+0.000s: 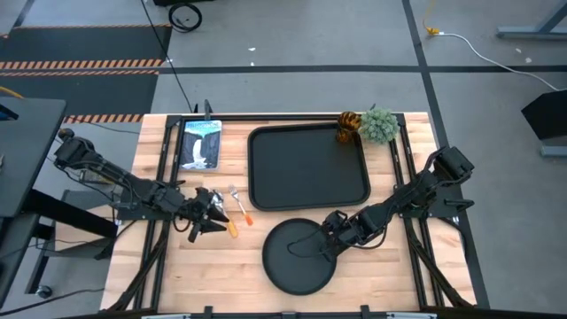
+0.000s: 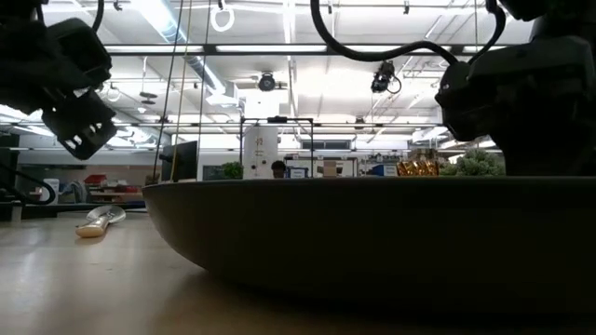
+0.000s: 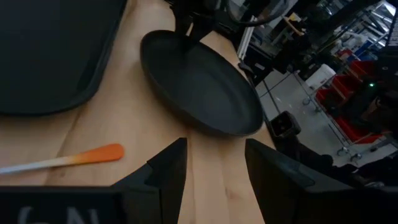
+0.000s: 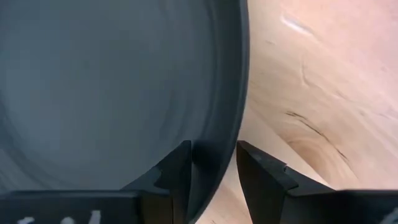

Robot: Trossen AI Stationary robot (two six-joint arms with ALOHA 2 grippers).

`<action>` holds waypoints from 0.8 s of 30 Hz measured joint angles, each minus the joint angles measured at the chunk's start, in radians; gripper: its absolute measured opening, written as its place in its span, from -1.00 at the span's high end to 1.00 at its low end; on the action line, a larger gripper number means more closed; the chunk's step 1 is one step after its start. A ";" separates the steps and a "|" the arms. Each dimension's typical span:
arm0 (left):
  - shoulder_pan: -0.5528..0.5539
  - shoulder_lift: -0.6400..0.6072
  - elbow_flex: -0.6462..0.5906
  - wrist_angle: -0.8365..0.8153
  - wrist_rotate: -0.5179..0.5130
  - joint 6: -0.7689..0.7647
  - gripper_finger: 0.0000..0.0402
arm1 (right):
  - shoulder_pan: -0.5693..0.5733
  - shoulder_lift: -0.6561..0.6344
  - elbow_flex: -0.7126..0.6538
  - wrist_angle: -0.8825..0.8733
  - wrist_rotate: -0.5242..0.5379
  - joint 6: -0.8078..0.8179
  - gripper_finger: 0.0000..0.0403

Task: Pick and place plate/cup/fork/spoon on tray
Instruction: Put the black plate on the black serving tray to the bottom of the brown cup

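Note:
The round black plate lies on the wooden table near its front edge, just in front of the black tray. My right gripper is part open around the plate's far right rim. The fork, with a red-orange handle, and the spoon, with a yellow-orange handle, lie on the table left of the tray. My left gripper hovers open and empty beside them; its wrist view shows the fork's handle. The amber cup stands at the tray's far right corner. My right gripper straddles the plate's rim on its far right side, one finger inside the plate and one outside. The fingers come slanting down from the table's right. The rim fills the gap between them. The plate's bottom sits low at the table.
A fuzzy green plant ball sits right of the cup. A blue-and-white picture card lies at the far left of the table. Bare wood lies left of the plate. Dark frame rails run along both sides of the table.

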 joint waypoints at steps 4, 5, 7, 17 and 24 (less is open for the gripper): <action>-0.014 0.044 0.035 0.004 0.000 0.007 0.14 | 0.000 0.004 0.001 0.003 0.005 -0.003 0.35; -0.016 0.056 0.041 0.003 0.000 0.010 0.14 | 0.000 0.004 0.001 0.004 0.007 0.001 0.35; -0.017 0.078 0.049 -0.001 0.000 0.012 0.14 | 0.000 0.004 0.001 0.006 0.012 0.013 0.38; -0.015 0.165 0.055 0.002 0.000 0.000 0.14 | -0.010 0.005 0.000 0.025 -0.005 0.012 0.72; -0.015 0.176 0.055 0.031 0.000 0.001 0.14 | -0.015 -0.019 0.001 0.023 -0.053 -0.004 0.94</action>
